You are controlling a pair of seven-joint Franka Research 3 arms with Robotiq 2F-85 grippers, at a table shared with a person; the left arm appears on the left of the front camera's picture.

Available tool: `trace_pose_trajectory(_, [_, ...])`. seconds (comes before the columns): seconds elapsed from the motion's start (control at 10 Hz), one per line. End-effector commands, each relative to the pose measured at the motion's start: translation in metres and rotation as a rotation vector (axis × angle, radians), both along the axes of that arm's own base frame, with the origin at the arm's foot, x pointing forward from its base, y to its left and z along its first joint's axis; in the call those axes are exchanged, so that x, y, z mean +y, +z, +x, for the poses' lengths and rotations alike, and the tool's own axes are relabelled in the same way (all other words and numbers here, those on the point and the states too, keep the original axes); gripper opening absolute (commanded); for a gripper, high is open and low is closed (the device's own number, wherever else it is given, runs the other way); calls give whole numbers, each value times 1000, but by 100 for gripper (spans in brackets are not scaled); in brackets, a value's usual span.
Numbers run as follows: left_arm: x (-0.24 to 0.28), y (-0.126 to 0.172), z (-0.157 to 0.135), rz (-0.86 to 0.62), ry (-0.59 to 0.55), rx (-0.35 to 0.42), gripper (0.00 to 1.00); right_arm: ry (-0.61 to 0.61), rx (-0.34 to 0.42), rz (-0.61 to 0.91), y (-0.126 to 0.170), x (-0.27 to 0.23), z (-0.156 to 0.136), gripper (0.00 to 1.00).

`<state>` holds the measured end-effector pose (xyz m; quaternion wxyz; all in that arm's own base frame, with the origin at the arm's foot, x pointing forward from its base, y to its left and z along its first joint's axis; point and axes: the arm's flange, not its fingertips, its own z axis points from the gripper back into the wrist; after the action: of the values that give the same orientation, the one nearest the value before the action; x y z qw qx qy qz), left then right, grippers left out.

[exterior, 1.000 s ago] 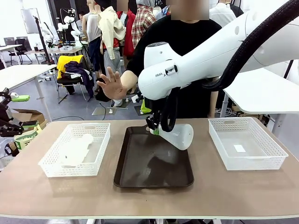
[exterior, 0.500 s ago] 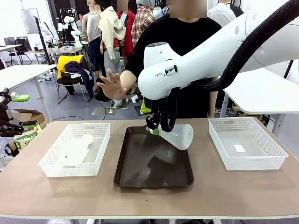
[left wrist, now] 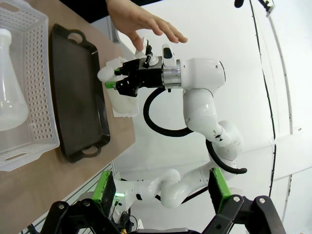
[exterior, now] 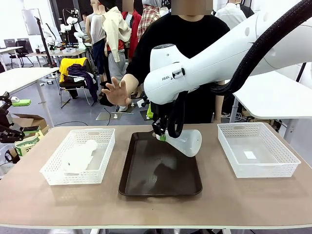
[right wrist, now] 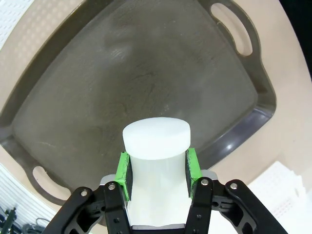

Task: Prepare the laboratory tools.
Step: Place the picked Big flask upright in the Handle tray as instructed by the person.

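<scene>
Erlenmeyer flask [exterior: 189,141] is hanging tilted over the far end of the dark brown tray [exterior: 156,178], w/ the right hand [exterior: 160,135] clamping its neck between the green pads. 2nd flask [exterior: 78,156] is lying in the left mesh basket [exterior: 73,177]. Left hand [left wrist: 161,195] is sitting wide open, empty, high above the tabletop [exterior: 243,200]. Person's palm [exterior: 116,91] is hovering raised behind.

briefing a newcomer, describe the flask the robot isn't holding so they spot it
From the dark brown tray mid-table, go to the white mesh basket on the robot's left. The frosted conical flask lies on its side inside; the other flask is tilted above the tray, its neck clamped in the right gripper.
</scene>
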<state>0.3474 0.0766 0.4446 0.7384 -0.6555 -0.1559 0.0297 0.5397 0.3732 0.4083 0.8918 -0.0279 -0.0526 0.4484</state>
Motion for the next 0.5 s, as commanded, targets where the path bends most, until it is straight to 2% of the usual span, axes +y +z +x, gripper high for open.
trace_pose_trajectory(0.0, [1,0,-2,-1,-9,-9,100,1,-2,0,1,0,0,0])
trace_pose_trajectory(0.4, [1,0,-2,-1,-9,-9,100,1,-2,0,1,0,0,0])
